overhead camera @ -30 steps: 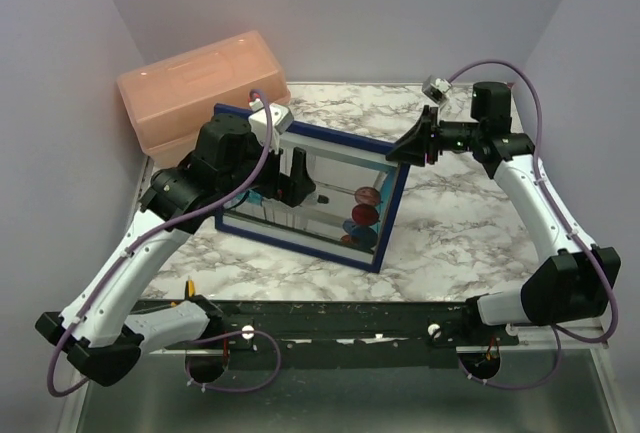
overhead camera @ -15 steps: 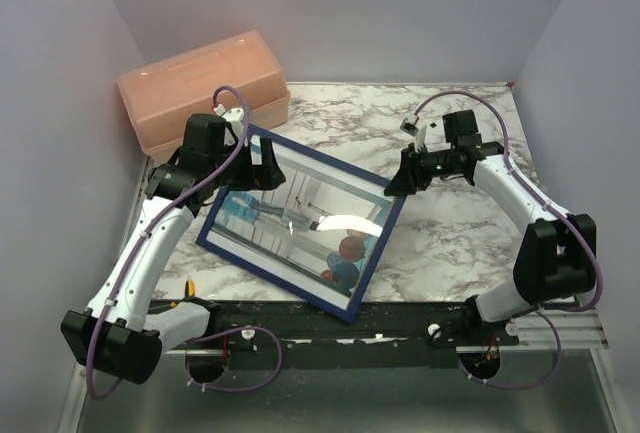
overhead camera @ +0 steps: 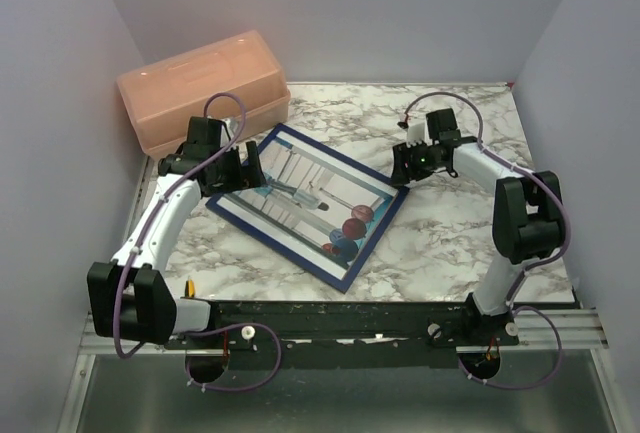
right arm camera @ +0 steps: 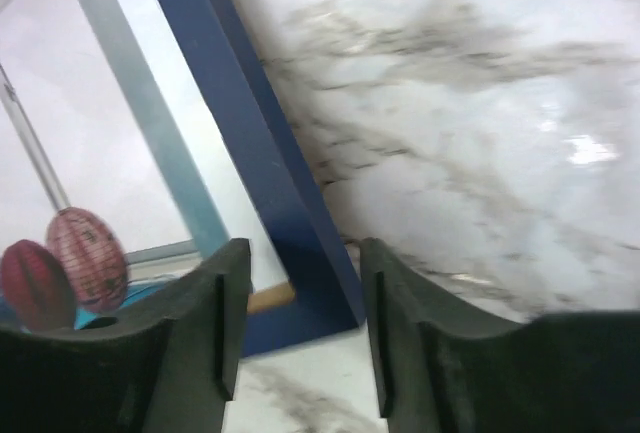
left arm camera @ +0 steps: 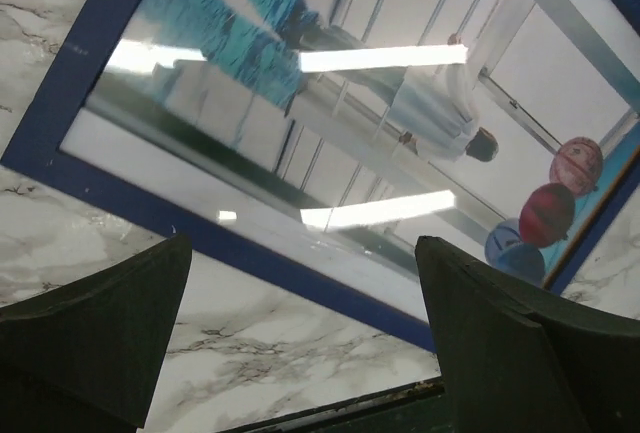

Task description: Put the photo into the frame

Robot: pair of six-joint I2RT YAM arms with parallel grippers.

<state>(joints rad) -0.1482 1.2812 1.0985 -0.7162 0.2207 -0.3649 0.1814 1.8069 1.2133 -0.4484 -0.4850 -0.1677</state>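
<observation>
Worktop [overhead camera: 460, 243]: white marble with grey veins, carrying everything listed below. Both arm bases sit at its near edge.
Frame [overhead camera: 280, 248]: large thin rectangle, navy face up. It lies flat on the worktop, left of centre and turned askew, so one corner points far-left and one near-right. Its clear pane reflects two bright strips of light in the left wrist view.
Box [overhead camera: 200, 88]: peach plastic with the lid down, at the far-left corner of the worktop by the left wall. It stands apart from the frame, beyond that frame's far-left edge.
Photo [overhead camera: 310, 198]: inside the frame behind the pane, filling the opening within the navy border. It shows a person [left arm camera: 440, 113] among white columns, blue water at the left end, and red and blue balloons [overhead camera: 355, 218] towards the near-right end.
Left hand [left arm camera: 300, 353]: fingers spread wide apart and holding nothing. It hangs over the left edge of the frame, and the navy border [left arm camera: 85, 53] and a strip of bare marble show in the gap between the fingers.
Right hand [right arm camera: 300, 293]: fingers parted. It is poised over the right corner of the frame, and that navy corner shows in the gap between the fingers, with marble beyond it to the right. A sliver of light wood shows at the inner edge of the corner.
</observation>
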